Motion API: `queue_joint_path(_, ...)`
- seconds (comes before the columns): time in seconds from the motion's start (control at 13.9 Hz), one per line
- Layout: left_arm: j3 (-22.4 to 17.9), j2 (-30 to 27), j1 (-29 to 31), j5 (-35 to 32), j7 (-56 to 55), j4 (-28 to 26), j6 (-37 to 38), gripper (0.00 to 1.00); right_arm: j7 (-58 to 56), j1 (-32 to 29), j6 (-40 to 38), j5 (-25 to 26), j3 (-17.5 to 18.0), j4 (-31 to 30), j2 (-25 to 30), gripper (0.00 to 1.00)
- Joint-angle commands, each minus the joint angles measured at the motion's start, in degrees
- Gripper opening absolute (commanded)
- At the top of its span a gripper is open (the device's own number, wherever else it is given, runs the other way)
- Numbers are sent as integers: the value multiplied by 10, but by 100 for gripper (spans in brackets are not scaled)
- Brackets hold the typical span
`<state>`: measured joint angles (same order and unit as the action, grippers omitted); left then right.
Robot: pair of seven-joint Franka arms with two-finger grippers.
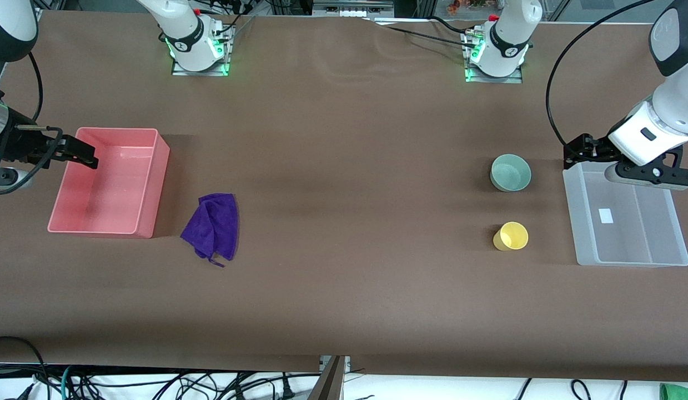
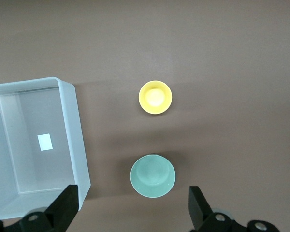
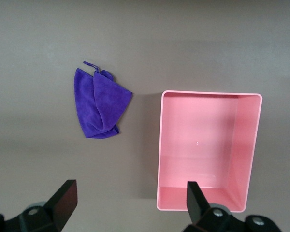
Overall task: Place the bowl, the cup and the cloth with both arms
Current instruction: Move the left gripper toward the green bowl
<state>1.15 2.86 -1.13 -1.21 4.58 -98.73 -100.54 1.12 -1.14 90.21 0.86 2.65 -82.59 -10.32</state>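
Note:
The pale teal-green bowl (image 1: 511,173) stands upright on the brown table toward the left arm's end. The yellow cup (image 1: 511,236) stands nearer the front camera than the bowl. Both show in the left wrist view, the bowl (image 2: 152,175) and the cup (image 2: 155,97). The purple cloth (image 1: 213,225) lies crumpled beside the pink bin, and it also shows in the right wrist view (image 3: 99,104). My left gripper (image 1: 576,153) hangs open and empty over the clear bin's corner (image 2: 134,208). My right gripper (image 1: 83,151) hangs open and empty over the pink bin's edge (image 3: 130,200).
An empty pink bin (image 1: 155,183) sits toward the right arm's end, also in the right wrist view (image 3: 203,140). An empty clear plastic bin (image 1: 627,244) sits toward the left arm's end, also in the left wrist view (image 2: 79,145).

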Motion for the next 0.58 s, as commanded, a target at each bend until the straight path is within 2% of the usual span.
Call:
queue_joint_path(0.0, -3, -10, -3, 5, -9, -7, 14, 100, -9, 2, -6, 4, -1, -3, 4, 100)
queue_joint_path(0.36, -4, -3, 2, 5, -5, -9, 24, 100, -9, 2, -5, 5, -1, -3, 4, 100)
queue_joint_path(0.51, -6, 7, 2, 5, 0, -7, 72, 100, -9, 2, 0, 5, -1, -3, 3, 100)
